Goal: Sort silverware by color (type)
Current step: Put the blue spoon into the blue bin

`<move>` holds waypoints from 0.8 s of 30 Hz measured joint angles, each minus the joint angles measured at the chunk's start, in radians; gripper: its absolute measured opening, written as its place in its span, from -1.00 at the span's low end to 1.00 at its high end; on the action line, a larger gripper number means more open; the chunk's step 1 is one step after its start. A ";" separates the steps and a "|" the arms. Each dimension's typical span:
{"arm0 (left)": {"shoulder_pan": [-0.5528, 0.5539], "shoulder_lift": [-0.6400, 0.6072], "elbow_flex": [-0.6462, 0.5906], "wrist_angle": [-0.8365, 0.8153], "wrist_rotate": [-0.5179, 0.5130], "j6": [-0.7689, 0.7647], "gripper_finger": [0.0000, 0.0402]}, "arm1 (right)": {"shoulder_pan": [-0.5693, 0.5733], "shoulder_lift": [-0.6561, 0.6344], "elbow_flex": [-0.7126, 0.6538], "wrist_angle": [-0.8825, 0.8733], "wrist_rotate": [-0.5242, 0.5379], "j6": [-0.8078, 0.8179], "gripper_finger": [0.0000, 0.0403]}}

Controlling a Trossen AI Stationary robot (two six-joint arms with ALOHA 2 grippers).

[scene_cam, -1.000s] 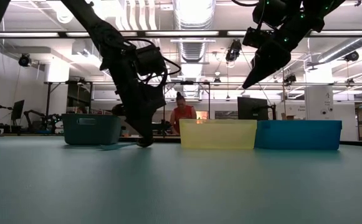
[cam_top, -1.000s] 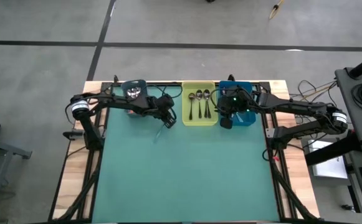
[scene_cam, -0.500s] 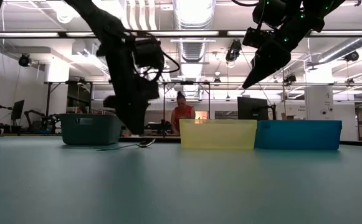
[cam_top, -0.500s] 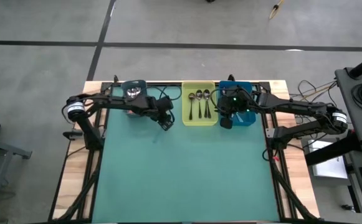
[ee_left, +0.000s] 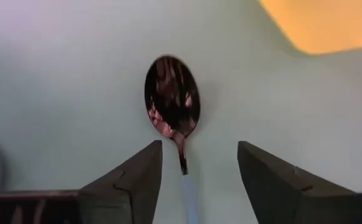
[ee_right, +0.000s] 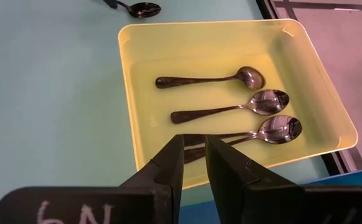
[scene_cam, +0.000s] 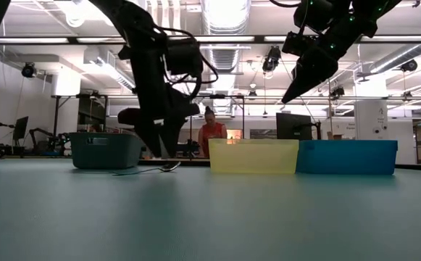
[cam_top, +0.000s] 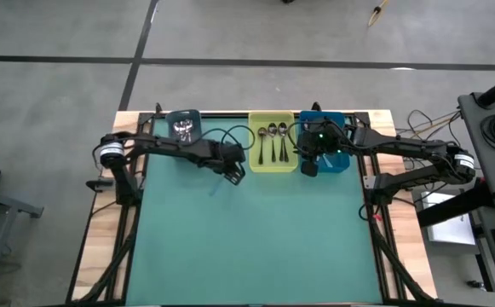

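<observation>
A spoon with a shiny bowl and a pale blue handle lies flat on the green mat, left of the yellow tray; in the low view its bowl points toward that tray. My left gripper hangs open just above it, pointing down, one finger on either side of the handle without touching it. My right gripper waits high over the blue tray, open by a narrow gap and holding nothing.
The yellow tray holds dark-handled spoons. A dark teal bin with more spoons stands at the far left, the blue tray at the far right. The wide green mat stretches toward the near edge.
My left gripper has opened and let go of the pale blue spoon, which stays lying on the mat. The gripper has risen off the table, rolled its wrist and shifted a little toward the near edge of the mat.
</observation>
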 joint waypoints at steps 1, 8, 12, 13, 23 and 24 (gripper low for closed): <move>-0.003 0.007 -0.001 -0.001 -0.003 -0.002 -0.04 | 0.000 0.000 0.000 0.000 0.000 0.000 -0.71; -0.015 0.057 -0.002 -0.002 -0.006 0.004 -0.10 | 0.000 0.000 0.000 0.001 0.000 0.000 -0.71; -0.016 0.070 -0.006 -0.007 -0.017 0.006 -0.17 | 0.000 0.000 0.000 0.002 0.000 0.000 -0.71; -0.016 0.073 -0.006 -0.010 -0.019 0.005 -0.19 | 0.000 0.000 0.000 0.002 0.000 0.000 -0.71; -0.027 0.090 -0.004 0.002 -0.014 -0.015 -0.80 | 0.000 0.000 0.000 0.003 0.000 0.000 -0.71; -0.029 0.090 -0.004 0.002 -0.014 -0.024 -0.88 | 0.000 0.000 0.000 0.003 0.000 0.000 -0.71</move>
